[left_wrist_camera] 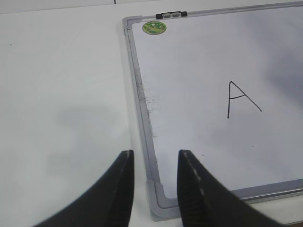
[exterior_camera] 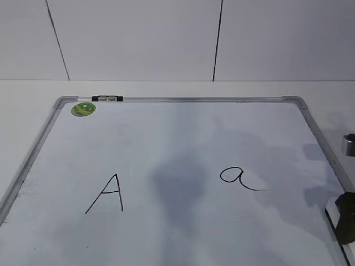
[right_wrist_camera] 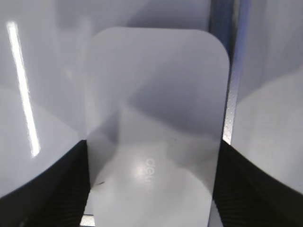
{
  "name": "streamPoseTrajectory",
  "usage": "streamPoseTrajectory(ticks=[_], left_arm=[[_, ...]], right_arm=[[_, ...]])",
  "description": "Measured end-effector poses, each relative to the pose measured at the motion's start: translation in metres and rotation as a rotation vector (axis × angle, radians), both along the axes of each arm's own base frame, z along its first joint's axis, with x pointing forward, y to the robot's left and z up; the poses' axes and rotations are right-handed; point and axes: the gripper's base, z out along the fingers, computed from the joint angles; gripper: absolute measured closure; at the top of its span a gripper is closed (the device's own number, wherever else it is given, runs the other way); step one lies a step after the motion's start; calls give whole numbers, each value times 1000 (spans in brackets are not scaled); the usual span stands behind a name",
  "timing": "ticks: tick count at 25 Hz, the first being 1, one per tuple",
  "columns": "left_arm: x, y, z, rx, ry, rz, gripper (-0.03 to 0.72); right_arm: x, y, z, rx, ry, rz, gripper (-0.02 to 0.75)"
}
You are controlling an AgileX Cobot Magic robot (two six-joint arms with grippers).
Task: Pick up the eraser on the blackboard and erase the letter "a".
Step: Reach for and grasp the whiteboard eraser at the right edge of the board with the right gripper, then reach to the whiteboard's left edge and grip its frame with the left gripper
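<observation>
From the exterior view you are seeing the blackboard [exterior_camera: 183, 133] lying flat on the tabletop [exterior_camera: 166, 88] with the letter "a" [exterior_camera: 239, 177] right of the capital "A" [exterior_camera: 105, 193], while the right hand [exterior_camera: 345, 217] and the eraser [exterior_camera: 331, 209] are sitting at the board's right edge, mostly cut off by the picture. In the left wrist view your left hand [left_wrist_camera: 155, 158] is hovering with its fingers slightly parted and holding nothing, over the board's near corner. In the right wrist view the fingers are sitting against both long sides of the eraser [right_wrist_camera: 156, 127], gripping it, its grey print too blurred to read.
</observation>
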Motion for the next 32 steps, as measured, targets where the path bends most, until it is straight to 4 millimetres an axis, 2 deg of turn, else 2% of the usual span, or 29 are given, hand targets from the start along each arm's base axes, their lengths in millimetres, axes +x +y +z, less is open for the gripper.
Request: streamPoseTrajectory(ticks=[28,32], left_arm=[[0,0,0,0,0,0,454],[0,0,0,0,0,0,454]], right_arm=[[0,0,0,0,0,0,166],[-1,0,7,1,-37,0,167]])
